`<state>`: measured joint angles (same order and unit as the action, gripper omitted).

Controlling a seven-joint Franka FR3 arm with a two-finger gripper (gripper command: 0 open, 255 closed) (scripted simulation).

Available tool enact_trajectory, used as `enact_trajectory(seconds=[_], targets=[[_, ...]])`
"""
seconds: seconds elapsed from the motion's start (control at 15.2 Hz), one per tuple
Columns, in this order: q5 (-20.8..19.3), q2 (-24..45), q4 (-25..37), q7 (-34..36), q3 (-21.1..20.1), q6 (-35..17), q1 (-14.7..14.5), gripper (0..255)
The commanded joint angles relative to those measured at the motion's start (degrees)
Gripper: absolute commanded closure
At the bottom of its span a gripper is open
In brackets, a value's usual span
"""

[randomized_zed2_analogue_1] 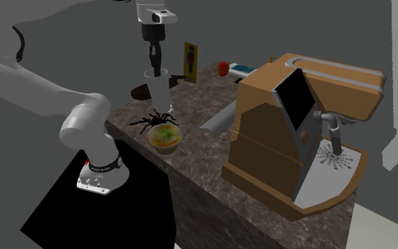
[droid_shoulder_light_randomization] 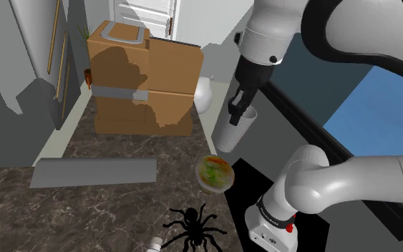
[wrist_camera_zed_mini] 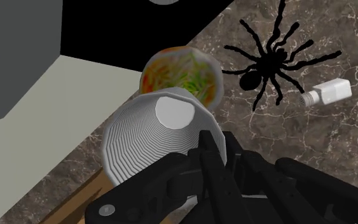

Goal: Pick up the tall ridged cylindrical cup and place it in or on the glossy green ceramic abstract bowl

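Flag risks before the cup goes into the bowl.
1. The gripper pinches the cup only at its rim, so it may tilt or slip.
2. The bowl sits near the edge of the counter; a nudge could push it off.
3. The tall cup may topple onto the spider.

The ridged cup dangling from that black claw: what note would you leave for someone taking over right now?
The gripper is shut on the ridged cup, pinching its rim.
The cup hangs above the counter, mouth up.
The bowl, mottled green and orange, sits at the counter's edge beside a black spider.
Done: the pick-up.
Left: carry the cup over the bowl, lower it, open the fingers.
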<state>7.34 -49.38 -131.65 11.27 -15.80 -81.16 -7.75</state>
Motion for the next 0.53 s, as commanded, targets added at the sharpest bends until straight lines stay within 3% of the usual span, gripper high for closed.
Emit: enact_trajectory(seconds=[0.0, 0.46], targets=[[0.1, -0.7, -1.9, -0.2, 0.0, -1.2, -0.1, 255], [0.9, -2.4, -8.2, -0.1, -0.7, -5.8, -0.7, 255]])
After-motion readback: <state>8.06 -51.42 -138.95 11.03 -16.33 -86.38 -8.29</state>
